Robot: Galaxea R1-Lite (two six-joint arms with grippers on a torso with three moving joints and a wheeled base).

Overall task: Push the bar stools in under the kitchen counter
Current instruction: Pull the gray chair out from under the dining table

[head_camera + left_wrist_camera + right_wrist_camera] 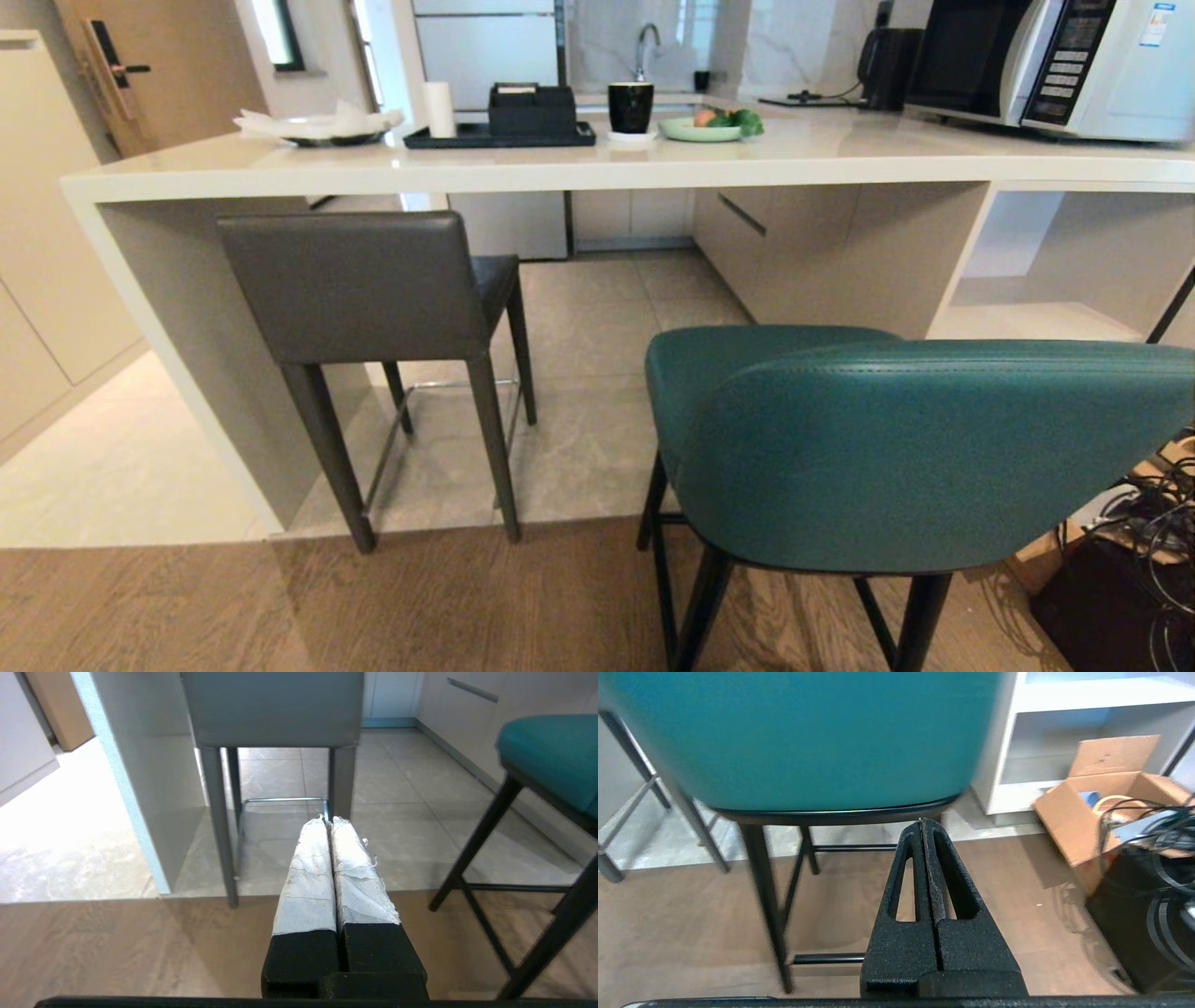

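Both jaws closed, empty; teal stool (896,448) stands out from kitchen counter (597,163).

From the head camera I look forward and down over the counter (597,159), with the teal stool (915,448) very near and the grey stool (373,289) farther off. My left wrist camera sits low behind the left end effector (331,820), facing the grey stool's legs. My right wrist camera sits just behind the teal stool's back. All three views share the teal stool and the wooden floor (280,607).
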